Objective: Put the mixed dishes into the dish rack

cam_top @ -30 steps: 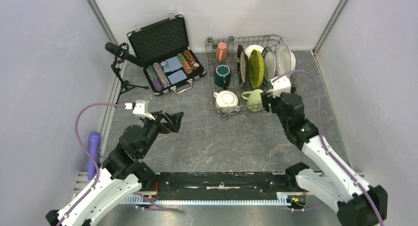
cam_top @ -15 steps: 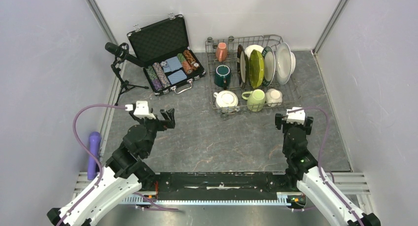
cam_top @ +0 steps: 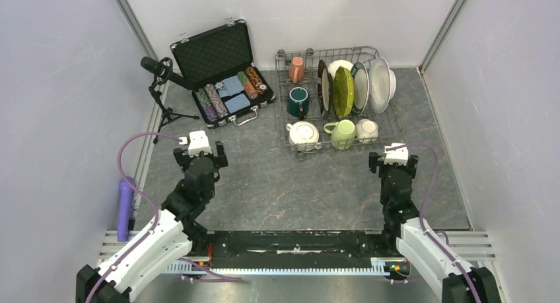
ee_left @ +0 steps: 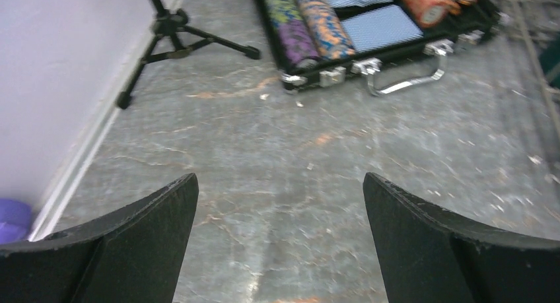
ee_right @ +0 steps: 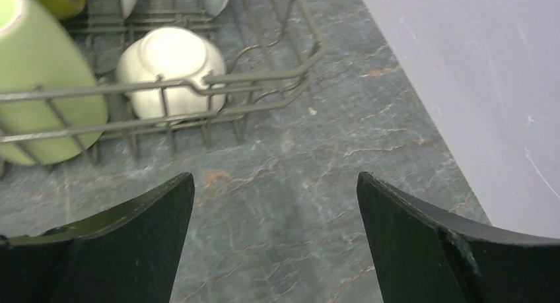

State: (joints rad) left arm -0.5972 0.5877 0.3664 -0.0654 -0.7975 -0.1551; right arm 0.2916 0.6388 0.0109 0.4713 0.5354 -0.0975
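The grey wire dish rack (cam_top: 284, 118) stands at the back right and holds the mixed dishes. In it are a salmon mug (cam_top: 297, 68), a dark-teal mug (cam_top: 298, 101), a white mug (cam_top: 303, 134), a light-green mug (cam_top: 342, 134), a small white mug (cam_top: 366, 129), a lime-green plate (cam_top: 343, 92) and white plates (cam_top: 379, 84) on edge. My right gripper (cam_top: 393, 164) is open and empty, just in front of the rack's right corner (ee_right: 264, 75); the small white mug (ee_right: 170, 68) lies behind the rim. My left gripper (cam_top: 201, 159) is open and empty over bare table (ee_left: 277, 177).
An open black case with poker chips (cam_top: 228, 78) lies at the back left, its handle (ee_left: 403, 72) ahead of the left gripper. A microphone on a tripod (cam_top: 158, 72) stands by the left wall. A purple object (cam_top: 124, 204) lies at the left edge. Walls enclose three sides.
My right gripper has drawn back from the rack to the table in front of it, and the small white mug now shows in the rack. My left gripper has swung to the left and lower.
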